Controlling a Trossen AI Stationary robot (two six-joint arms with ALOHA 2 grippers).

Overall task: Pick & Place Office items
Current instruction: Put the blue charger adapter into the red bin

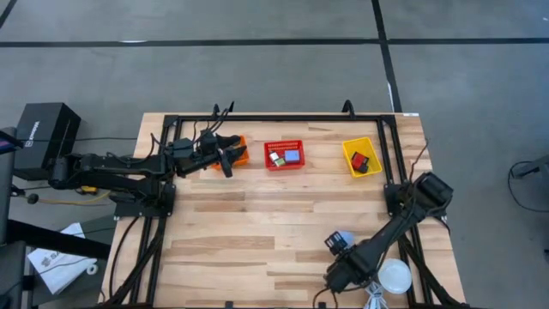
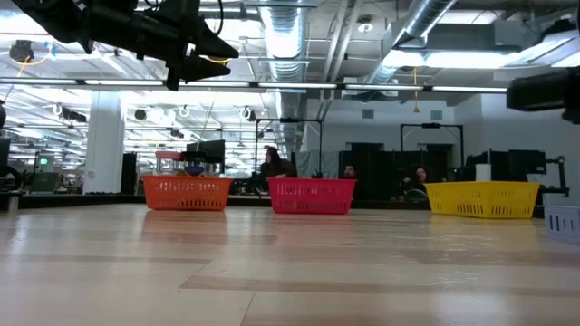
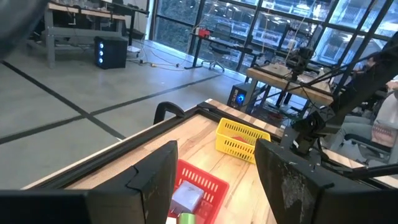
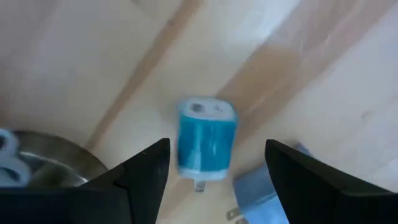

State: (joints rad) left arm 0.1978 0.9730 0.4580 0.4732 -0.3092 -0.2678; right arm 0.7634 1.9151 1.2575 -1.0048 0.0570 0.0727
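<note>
My left gripper (image 1: 225,160) hovers open over the orange basket (image 1: 238,152), high above it in the low view (image 2: 204,54), with nothing between its fingers (image 3: 214,180). My right gripper (image 1: 333,276) is near the table's near edge, open, pointing down. Its fingers stand on either side of a blue block with metal prongs (image 4: 207,146) that lies flat on the wood, untouched. A paler blue block (image 4: 261,193) lies beside it. The red basket (image 1: 284,154) holds green, white and blue bits (image 3: 186,202). Red and black items sit in the yellow basket (image 1: 361,158).
The three mesh baskets stand in a row along the far side (image 2: 311,196). A white dome (image 1: 395,275) sits by the right gripper at the near right corner, and a round metal thing (image 4: 43,163) lies close to the blue block. Black frame rails (image 1: 283,118) border the table.
</note>
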